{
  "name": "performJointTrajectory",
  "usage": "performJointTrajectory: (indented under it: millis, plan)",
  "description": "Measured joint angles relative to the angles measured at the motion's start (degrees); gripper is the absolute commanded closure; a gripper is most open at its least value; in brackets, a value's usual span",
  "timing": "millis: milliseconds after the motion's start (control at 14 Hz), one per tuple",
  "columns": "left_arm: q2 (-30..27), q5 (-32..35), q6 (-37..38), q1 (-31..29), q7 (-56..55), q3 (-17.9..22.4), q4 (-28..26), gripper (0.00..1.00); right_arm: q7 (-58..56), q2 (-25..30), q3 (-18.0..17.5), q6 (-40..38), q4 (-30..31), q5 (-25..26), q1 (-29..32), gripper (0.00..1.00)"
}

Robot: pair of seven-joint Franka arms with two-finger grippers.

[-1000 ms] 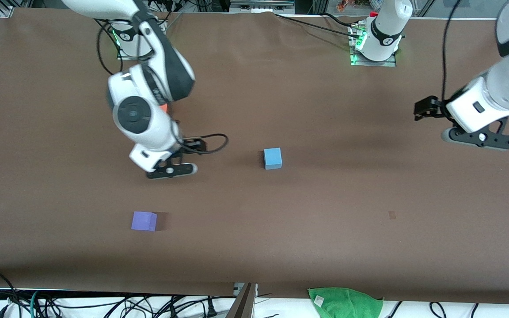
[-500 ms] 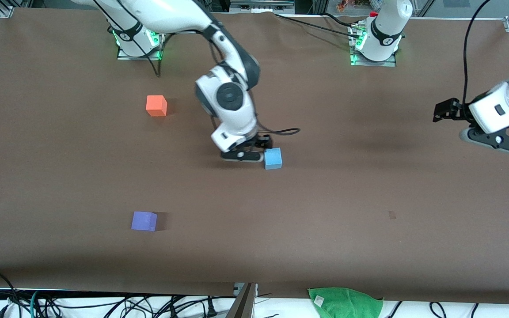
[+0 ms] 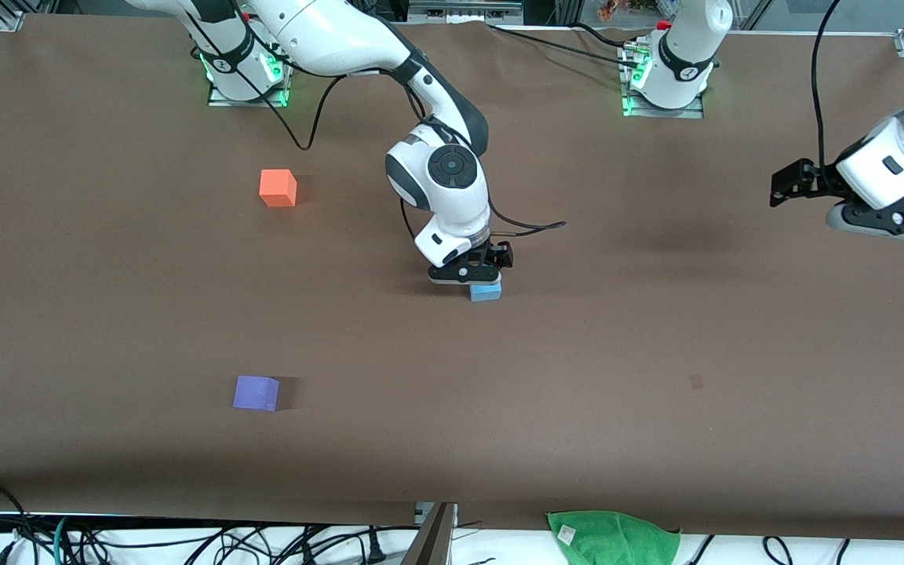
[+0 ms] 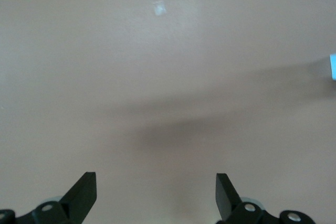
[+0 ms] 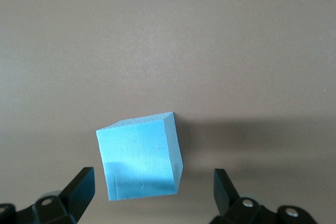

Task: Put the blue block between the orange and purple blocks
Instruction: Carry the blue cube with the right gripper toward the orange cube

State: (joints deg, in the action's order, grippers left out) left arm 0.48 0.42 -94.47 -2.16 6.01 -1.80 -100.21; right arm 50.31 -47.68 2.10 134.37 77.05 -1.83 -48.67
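Observation:
The blue block [image 3: 486,292] lies mid-table, mostly covered by my right gripper [image 3: 468,275], which hovers over it, open. In the right wrist view the blue block [image 5: 139,156] sits between the open fingertips [image 5: 79,187], untouched. The orange block [image 3: 277,187] lies toward the right arm's end, farther from the front camera. The purple block [image 3: 256,392] lies nearer to the camera, on the same end. My left gripper [image 3: 785,184] waits open in the air over the left arm's end of the table; its wrist view shows open fingertips [image 4: 84,190] over bare table.
A brown cloth covers the table [image 3: 656,353]. A green cloth [image 3: 613,537] lies off the table's front edge. A sliver of the blue block [image 4: 333,66] shows at the edge of the left wrist view.
My right arm has swung from over the orange block's area to over the blue block and lowered. The left gripper has drifted slightly outward.

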Motion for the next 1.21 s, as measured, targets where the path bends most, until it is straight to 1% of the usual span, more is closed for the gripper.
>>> performJointTrajectory:
  millis: [214,357,429,500,643,714,786,857,1071,1214]
  plan:
    - [3.28,0.00,-0.29,-0.62,-2.09,0.14,4.59,0.00,0.00,-0.86,-0.09,3.11,0.01,0.08,-0.92,0.00]
    - [3.65,0.00,-0.29,-0.61,-2.52,-0.11,6.41,0.00,0.00,-2.31,-0.10,5.29,0.02,0.49,-1.50,0.01]
    - [3.56,0.00,-0.29,-0.60,-2.72,-0.26,7.06,0.00,0.00,-2.96,-0.09,6.01,0.02,1.21,-1.64,0.03]
    - [3.47,0.00,-0.28,-0.60,-2.92,-0.35,7.47,0.00,0.01,-3.40,-0.10,6.36,0.02,1.99,-1.70,0.12]
    - [3.21,0.00,-0.25,-0.60,-3.08,-0.52,7.76,0.00,0.01,-3.84,-0.09,6.54,0.02,2.61,-1.71,0.48]
    - [2.96,0.00,-0.19,-0.59,-3.09,-0.66,7.76,0.00,0.01,-3.88,-0.07,6.54,0.02,2.65,-1.70,0.63]
    - [2.70,0.00,-0.10,-0.56,-3.09,-0.80,7.77,0.00,0.00,-3.88,0.00,6.55,0.02,2.67,-1.65,0.75]
    - [2.43,0.00,-0.03,-0.55,-3.09,-0.95,7.77,0.00,-0.04,-3.86,0.12,6.57,-0.03,2.69,-1.51,0.80]
    - [1.99,0.00,0.17,-0.54,-3.09,-1.14,7.77,0.00,-2.87,-3.70,0.69,5.85,-0.32,2.71,0.88,0.80]
    - [1.99,0.00,0.18,-0.54,-3.09,-1.16,7.77,0.00,-7.14,-2.54,0.84,1.98,-0.40,2.68,4.08,0.80]
